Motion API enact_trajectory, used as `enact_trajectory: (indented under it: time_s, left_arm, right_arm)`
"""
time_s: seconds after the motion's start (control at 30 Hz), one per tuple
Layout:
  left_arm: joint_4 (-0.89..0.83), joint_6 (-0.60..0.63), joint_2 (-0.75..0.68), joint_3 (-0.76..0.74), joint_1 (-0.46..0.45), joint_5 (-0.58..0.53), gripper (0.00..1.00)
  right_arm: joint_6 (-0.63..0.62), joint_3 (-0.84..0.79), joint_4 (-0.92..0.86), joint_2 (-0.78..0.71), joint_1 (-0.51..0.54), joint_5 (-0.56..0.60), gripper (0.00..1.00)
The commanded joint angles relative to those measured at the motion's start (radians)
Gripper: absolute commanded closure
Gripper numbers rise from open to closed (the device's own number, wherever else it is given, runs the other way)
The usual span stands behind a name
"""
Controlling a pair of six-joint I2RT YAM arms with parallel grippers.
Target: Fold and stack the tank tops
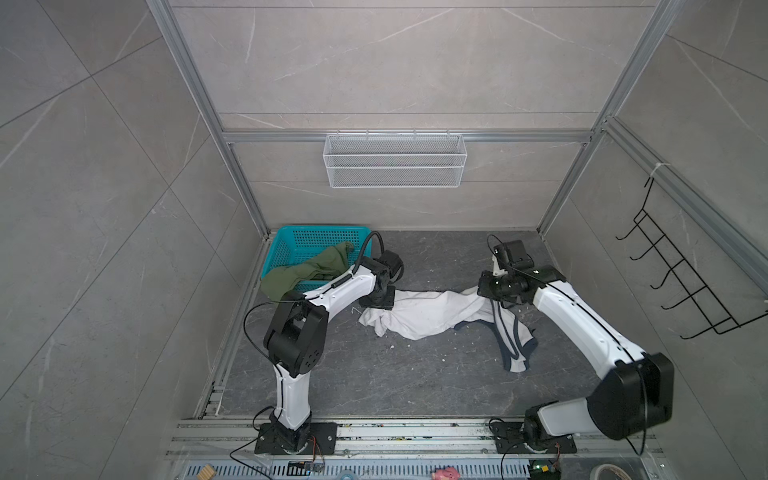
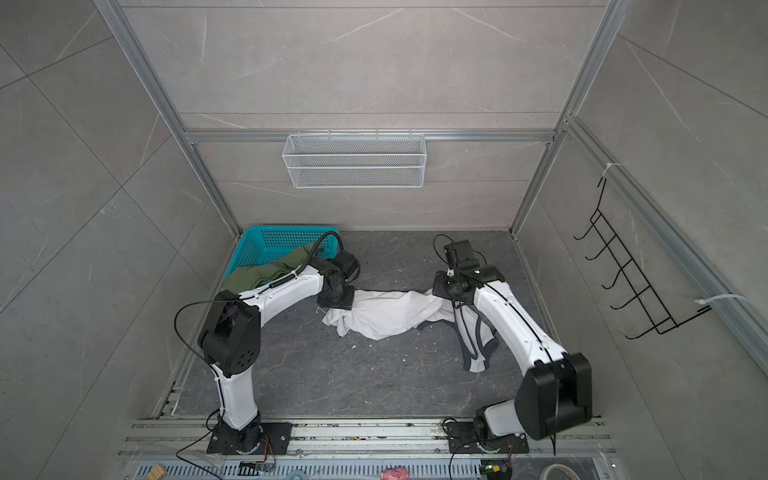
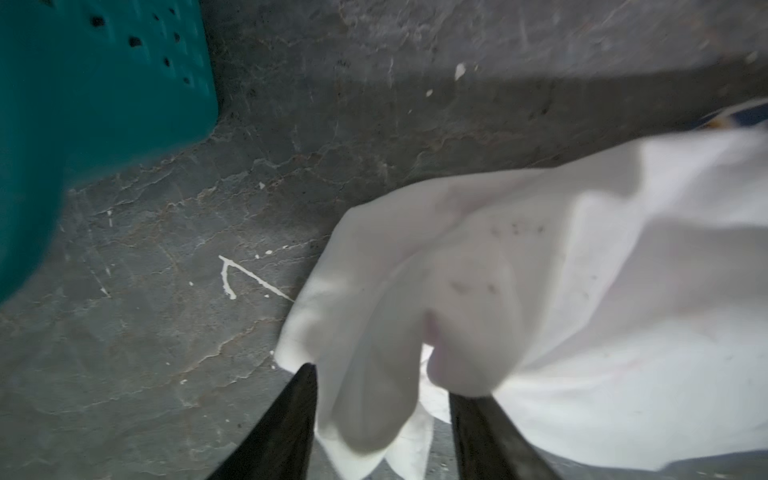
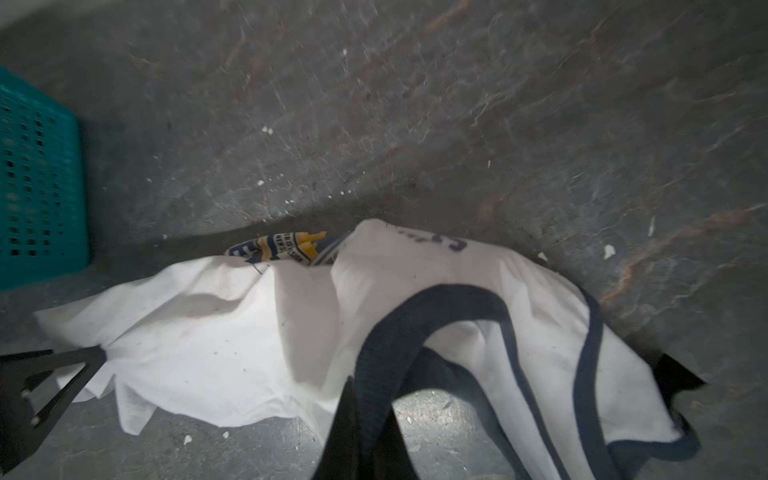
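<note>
The white tank top (image 1: 424, 316) is being carried by the dark desk (image 1: 374, 374) between the two arms, crumpled rather than spread. Its hem end is lying near the teal basket (image 1: 320, 229), and its navy-trimmed straps are being hung from the right gripper (image 4: 368, 419), which is being seen closed on the strap end of the cloth. The left gripper (image 3: 380, 382) is being shown with its jaws parted and a fold of white hem hanging loosely between them — nothing is being pinched there. The cloth is being judged light, thin and limp: it is being expected to sag, bunch and slide out of a shallow pinch. A hold is therefore being advised at the bound edges — the navy trim at the shoulders and the two hem corners — where the fabric is doubled and less apt to slip. The blue-and-yellow print, partly tucked under a fold in the right wrist view, is being judged a poor place to grip. The olive tank top (image 1: 311, 272) is being held half inside the teal basket, spilling out over its near rim and partly hidden by the left arm; nothing else is being seen in that basket. The white wire basket (image 1: 395, 162) on the back wall is being seen with nothing in it.
</note>
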Motion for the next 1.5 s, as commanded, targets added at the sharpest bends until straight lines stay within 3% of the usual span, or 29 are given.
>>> enact_trajectory:
  time_s: [0.0, 0.13, 0.27, 0.4, 0.8, 1.1, 1.17, 1.27, 1.47]
  left_arm:
    - [-0.005, -0.062, -0.167, -0.03, -0.119, -0.105, 0.38]
    - [0.01, -0.121, -0.223, -0.137, -0.236, -0.163, 0.38]
    - [0.061, -0.186, -0.229, -0.237, -0.254, -0.128, 0.39]
    - [0.163, -0.185, -0.218, -0.306, -0.228, -0.086, 0.46]
    - [0.325, -0.059, -0.06, -0.285, -0.105, -0.021, 0.5]
    - [0.322, -0.068, -0.045, -0.25, -0.097, 0.0, 0.74]
    - [0.289, -0.065, -0.056, -0.235, -0.111, -0.03, 0.73]
    - [0.22, -0.083, -0.078, -0.21, -0.134, -0.088, 0.59]
    - [0.18, -0.13, -0.111, -0.205, -0.153, -0.102, 0.57]
  right_arm:
    - [-0.007, 0.031, 0.034, -0.019, 0.002, -0.018, 1.0]
    - [-0.001, -0.011, 0.058, -0.05, 0.002, -0.028, 1.0]
    - [0.004, -0.045, 0.065, -0.079, 0.002, -0.029, 1.0]
    - [0.008, -0.072, 0.068, -0.106, 0.002, -0.024, 1.0]
    - [0.011, -0.118, 0.052, -0.168, 0.002, -0.01, 1.0]
    - [0.001, -0.131, 0.037, -0.181, 0.002, 0.011, 1.0]
    - [-0.004, -0.129, 0.033, -0.182, 0.002, 0.017, 1.0]
    - [-0.007, -0.13, 0.03, -0.184, 0.001, 0.02, 1.0]
    - [-0.006, -0.138, 0.037, -0.181, 0.002, 0.017, 1.0]
